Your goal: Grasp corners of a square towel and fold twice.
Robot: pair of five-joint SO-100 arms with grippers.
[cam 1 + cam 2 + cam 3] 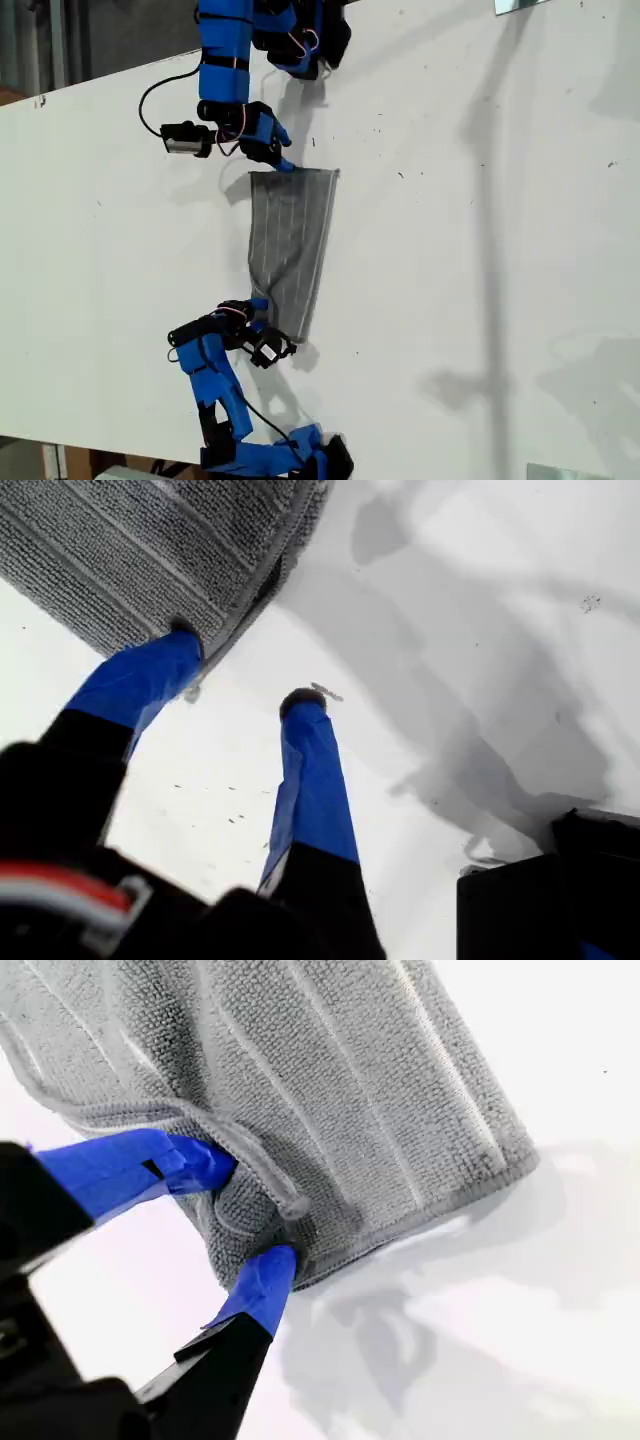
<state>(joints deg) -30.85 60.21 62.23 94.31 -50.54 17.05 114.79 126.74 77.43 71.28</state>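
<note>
Your towel point(290, 240) is soft and limp: my second gripper point(250, 1215) pinches its bunched corner point(262, 1210), while my first gripper point(240, 665) gapes empty beside the other end.

hand point(245, 670) spread, towel point(150, 550) beside fingertip

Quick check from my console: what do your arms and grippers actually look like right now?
Both arms are bright blue segments with black joints and thin black cables. My first gripper and my second gripper each have two slim blue fingers on a black base. A red-and-white band marks the first gripper's base.
</note>
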